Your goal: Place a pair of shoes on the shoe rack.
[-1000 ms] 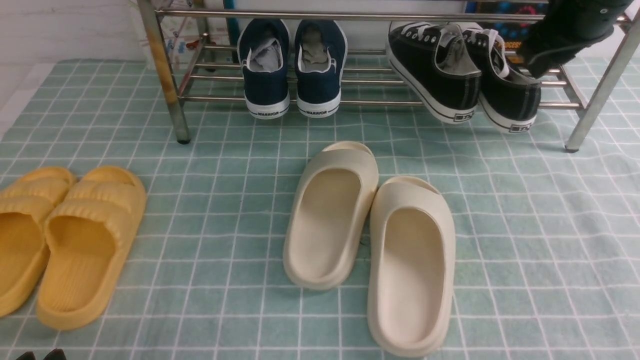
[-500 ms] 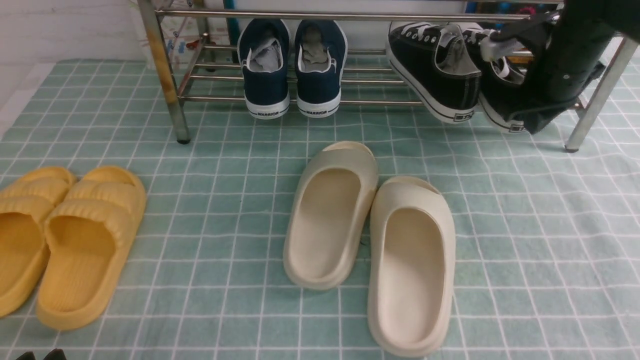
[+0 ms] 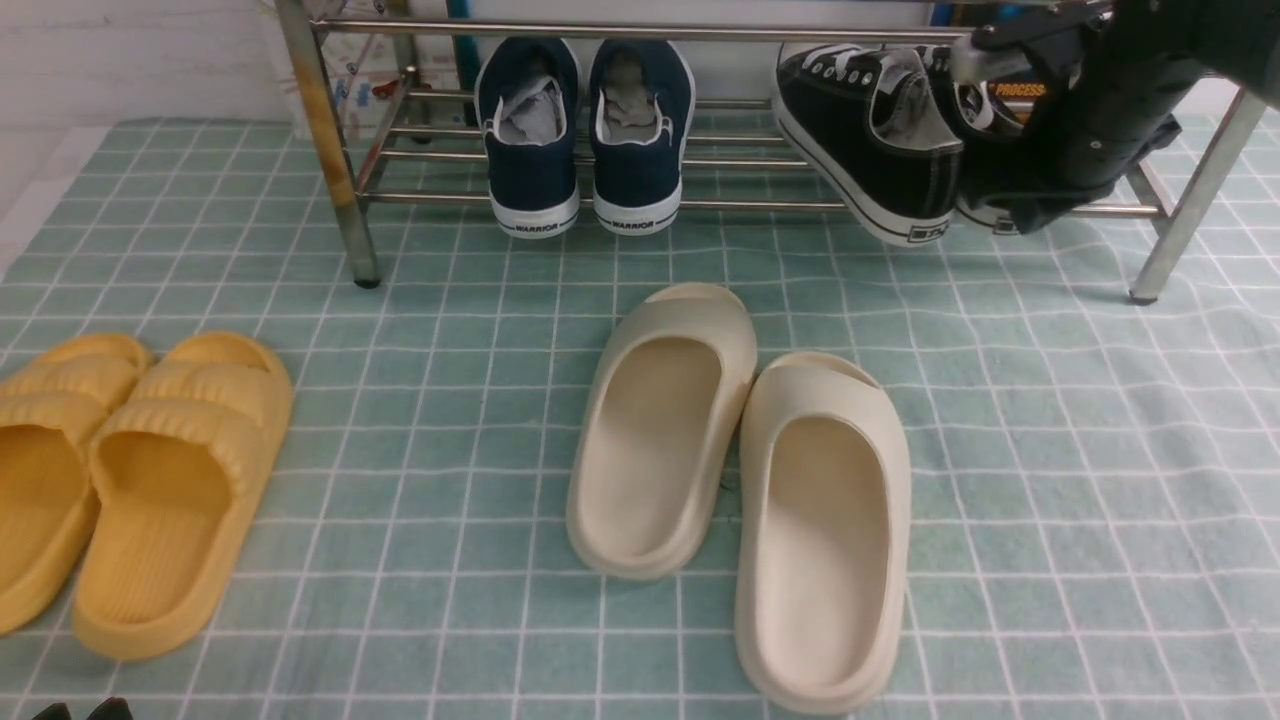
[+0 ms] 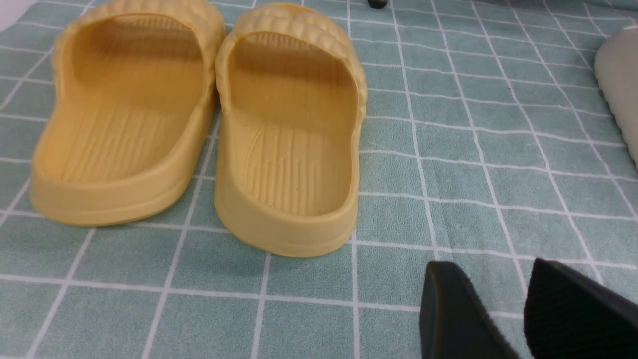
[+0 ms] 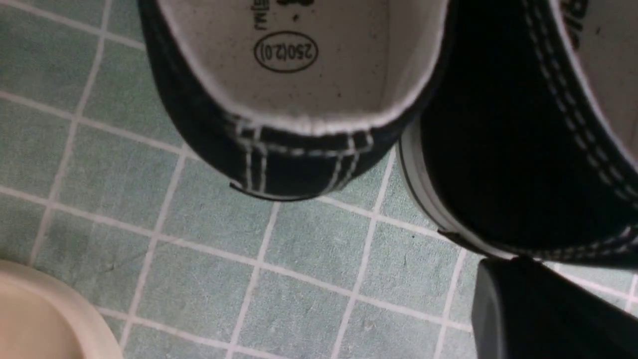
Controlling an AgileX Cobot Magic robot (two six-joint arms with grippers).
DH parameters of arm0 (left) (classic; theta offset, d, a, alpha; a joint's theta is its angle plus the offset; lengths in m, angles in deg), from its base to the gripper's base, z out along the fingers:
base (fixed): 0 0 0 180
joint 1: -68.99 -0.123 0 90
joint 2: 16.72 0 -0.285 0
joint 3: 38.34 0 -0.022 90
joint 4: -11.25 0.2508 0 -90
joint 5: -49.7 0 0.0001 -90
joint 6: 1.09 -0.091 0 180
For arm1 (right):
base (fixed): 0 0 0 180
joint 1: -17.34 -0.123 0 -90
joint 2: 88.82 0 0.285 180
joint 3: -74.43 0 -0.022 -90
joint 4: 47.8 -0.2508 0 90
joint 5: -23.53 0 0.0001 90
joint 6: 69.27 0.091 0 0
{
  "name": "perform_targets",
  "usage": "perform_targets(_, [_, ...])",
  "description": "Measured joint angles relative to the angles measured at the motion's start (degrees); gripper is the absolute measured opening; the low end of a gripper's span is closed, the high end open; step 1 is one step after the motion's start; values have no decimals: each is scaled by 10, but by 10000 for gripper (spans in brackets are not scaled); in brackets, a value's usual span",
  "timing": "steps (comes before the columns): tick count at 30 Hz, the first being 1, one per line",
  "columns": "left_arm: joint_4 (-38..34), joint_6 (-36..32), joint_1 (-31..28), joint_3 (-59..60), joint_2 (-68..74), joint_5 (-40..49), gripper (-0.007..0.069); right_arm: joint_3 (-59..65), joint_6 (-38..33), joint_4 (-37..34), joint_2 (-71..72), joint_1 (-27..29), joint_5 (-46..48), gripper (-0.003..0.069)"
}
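Note:
The two black sneakers stand on the lower shelf of the silver shoe rack point(image 3: 640, 31), at its right end, toes pointing away. The left one point(image 3: 870, 150) tilts, its heel overhanging the front bar. The right one point(image 3: 978, 185) is mostly hidden by my right arm. My right gripper point(image 3: 1012, 215) is at that sneaker's heel. In the right wrist view the gripper point(image 5: 528, 271) shows as one dark mass with no gap, touching the white sole of the right sneaker point(image 5: 498, 164) beside the left sneaker's heel point(image 5: 279, 144). My left gripper point(image 4: 491, 267) is open and empty, low over the cloth.
Navy WARRIOR sneakers point(image 3: 585, 140) stand on the rack's left part. Cream slippers point(image 3: 740, 480) lie mid-cloth and yellow slippers point(image 3: 120, 470) at the left, close ahead of my left gripper point(image 3: 80, 710). The rack's right leg point(image 3: 1185, 210) stands beside my right arm.
My right arm has come down from the rack's upper right to the right sneaker's heel. That sneaker's heel now sits further in on the rack. The left arm is still.

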Motion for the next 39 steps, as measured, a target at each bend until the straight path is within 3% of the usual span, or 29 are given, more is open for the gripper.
perform_targets(2, [0, 0, 0, 0, 0, 0, 239, 0, 0, -2, 0, 0, 2, 125])
perform_targets(6, [0, 0, 0, 0, 0, 0, 239, 0, 0, -4, 8, 0, 22, 309])
perform_targets(10, [0, 0, 0, 0, 0, 0, 239, 0, -1, -2, 44, 0, 74, 429])
perform_targets(14, [0, 0, 0, 0, 0, 0, 239, 0, -1, 7, 101, 0, 125, 457])
perform_targets(19, [0, 0, 0, 0, 0, 0, 239, 20, -1, 9, 192, 0, 133, 407])
perform_targets(25, [0, 0, 0, 0, 0, 0, 239, 128, -1, -37, 358, 0, 138, 249])
perform_targets(28, [0, 0, 0, 0, 0, 0, 239, 275, -2, -53, 529, 0, 138, 104])
perform_targets(31, [0, 0, 0, 0, 0, 0, 239, 289, -2, -53, 545, 0, 137, 93])
perform_targets(33, [0, 0, 0, 0, 0, 0, 239, 396, -2, -54, 678, 0, 90, 23])
perform_targets(39, [0, 0, 0, 0, 0, 0, 239, 582, 6, -83, 889, 0, -48, -1])
